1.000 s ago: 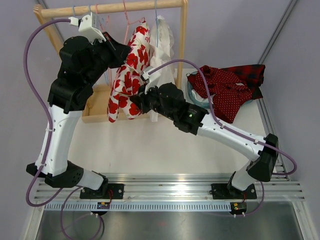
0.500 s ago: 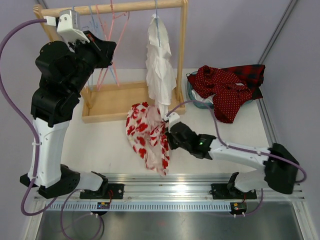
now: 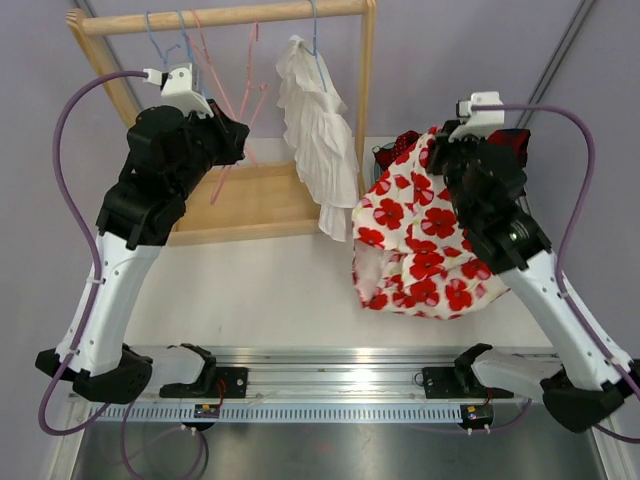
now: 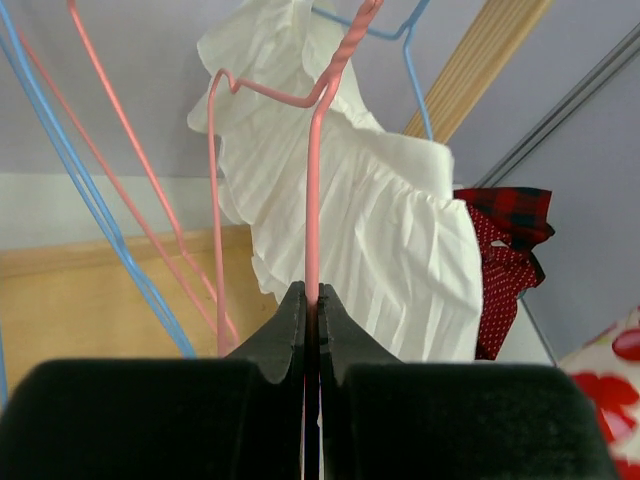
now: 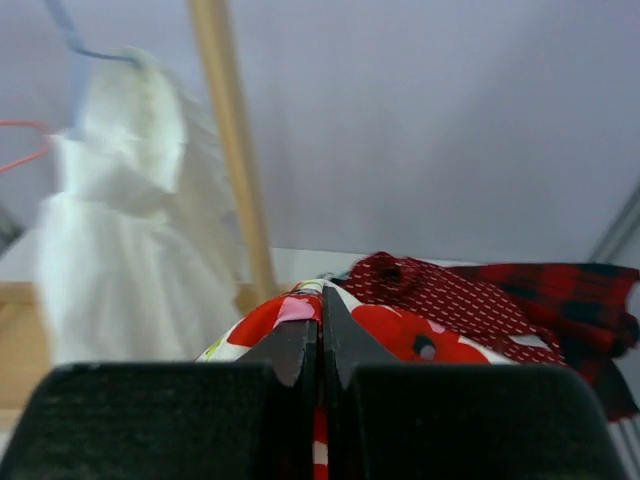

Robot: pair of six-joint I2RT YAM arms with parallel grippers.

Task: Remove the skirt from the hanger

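The skirt (image 3: 420, 240), white with red flowers, hangs free of any hanger from my right gripper (image 3: 445, 150), which is shut on its top edge above the right side of the table. In the right wrist view the jaws (image 5: 320, 300) pinch the floral cloth (image 5: 400, 335). My left gripper (image 3: 232, 135) is shut on the bare pink hanger (image 3: 243, 112) below the wooden rail (image 3: 220, 15). In the left wrist view the pink wire (image 4: 313, 200) runs straight up from between the closed jaws (image 4: 312, 295).
A white pleated garment (image 3: 315, 140) hangs on a blue hanger at the rail's right end, close to the skirt. Empty blue and pink hangers (image 3: 165, 30) hang at the left. The rack's wooden base (image 3: 250, 205) lies below. Red clothes (image 3: 505, 145) are piled at the back right.
My right gripper has swung up and to the right from the table's front, carrying the skirt. My left gripper has moved right and down a little with the pink hanger.
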